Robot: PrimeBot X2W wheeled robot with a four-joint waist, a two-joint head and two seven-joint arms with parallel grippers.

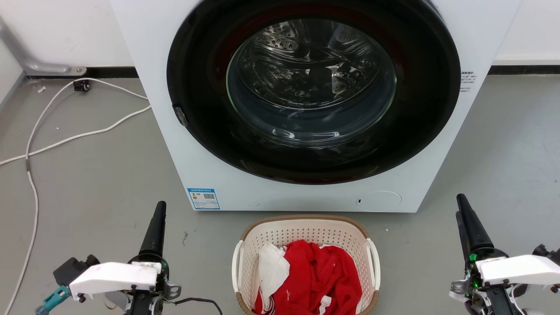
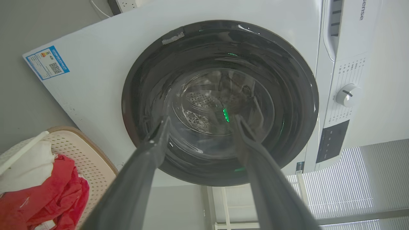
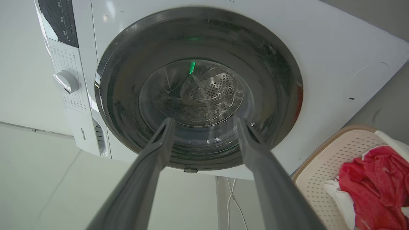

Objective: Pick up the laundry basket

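Note:
The laundry basket (image 1: pixel 306 231), cream-white and perforated with a brown rim and white side handles, stands on the floor at the bottom centre of the head view. It holds a red garment (image 1: pixel 321 271) and a white cloth (image 1: pixel 271 267). My left gripper (image 1: pixel 160 209) hovers to the basket's left and my right gripper (image 1: pixel 463 204) to its right, both well apart from it. The left wrist view shows the left gripper (image 2: pixel 202 118) open and empty, with the basket (image 2: pixel 86 156) at lower left. The right gripper (image 3: pixel 205 120) is likewise open, with the basket (image 3: pixel 329 159) at lower right.
A white front-loading washing machine (image 1: pixel 175 131) with a closed dark round door (image 1: pixel 310 87) stands directly behind the basket. White cables (image 1: pixel 65 140) trail over the grey floor at the left. Bare floor lies on both sides of the basket.

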